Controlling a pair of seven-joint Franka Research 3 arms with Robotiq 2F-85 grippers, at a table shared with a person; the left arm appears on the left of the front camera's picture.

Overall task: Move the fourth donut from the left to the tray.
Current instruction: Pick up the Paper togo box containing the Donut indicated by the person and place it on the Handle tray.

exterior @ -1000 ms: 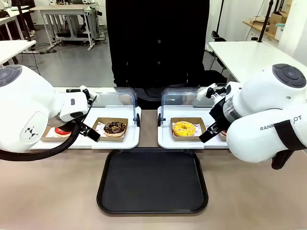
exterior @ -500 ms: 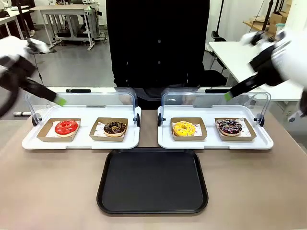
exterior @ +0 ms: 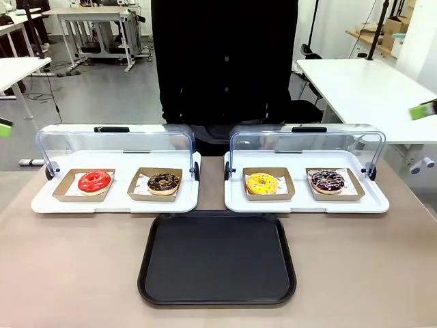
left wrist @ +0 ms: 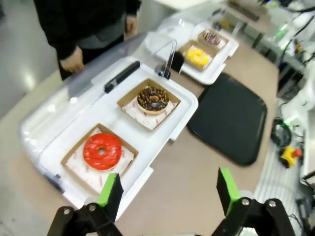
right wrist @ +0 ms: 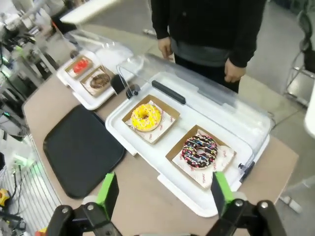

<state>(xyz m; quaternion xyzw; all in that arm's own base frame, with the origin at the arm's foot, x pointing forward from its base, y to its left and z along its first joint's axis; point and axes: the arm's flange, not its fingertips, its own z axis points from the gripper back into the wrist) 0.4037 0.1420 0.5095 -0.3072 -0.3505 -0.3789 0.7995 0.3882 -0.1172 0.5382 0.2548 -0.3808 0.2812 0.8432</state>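
Fourth donut (exterior: 328, 180) is found on its cardboard holder (exterior: 356, 195) at the right end of the right display tray (exterior: 307, 206), well apart from the black tray (exterior: 217, 260), which lies just in front of both display trays.

Four donuts are counted, each on its own holder: a red donut (exterior: 94, 181) and a chocolate donut (exterior: 164, 181) on the left display tray (exterior: 116, 203), a yellow donut (exterior: 263, 183) beside the fourth donut on the right one. Two clear lids are raised. One person (exterior: 224, 61) is seen at the far side.

The left gripper (left wrist: 170, 184) and the right gripper (right wrist: 164, 189) are both spread wide, and nothing is held by either.

A second earlier, both arms were massed low before the display trays and the red and fourth donuts were partly hidden. The arms have since been drawn up and outward. The donuts and the black tray have not been moved.
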